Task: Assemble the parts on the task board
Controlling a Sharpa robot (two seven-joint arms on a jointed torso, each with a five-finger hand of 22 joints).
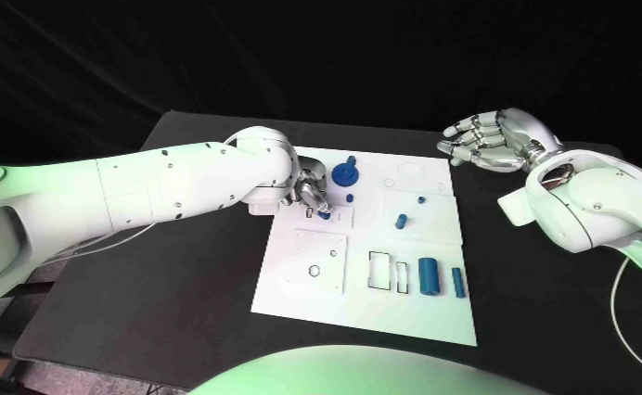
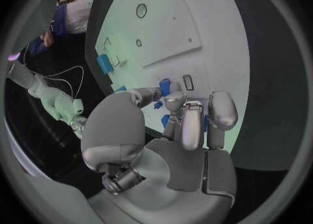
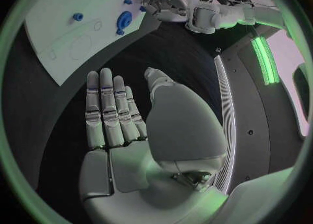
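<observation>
Head view: small blue part (image 1: 324, 216) pinched by left hand (image 1: 311, 193) over task board (image 1: 402, 312); right hand (image 1: 488, 142) released. Part prob. light, rigid, slick; best gripped at sides.

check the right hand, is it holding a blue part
No, the right hand is open with its fingers stretched out flat above the black table, nothing in it.

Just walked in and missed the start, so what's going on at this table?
The robot is assembling small blue parts on the white task board. Its left hand is down at the board's far left corner, fingers working around a small blue piece there; whether it actually grips it is unclear. The right hand hovers open off the board's far right corner, holding nothing. A blue round part stands just beside the left hand, and a blue cylinder lies unused near the board's right edge.
</observation>
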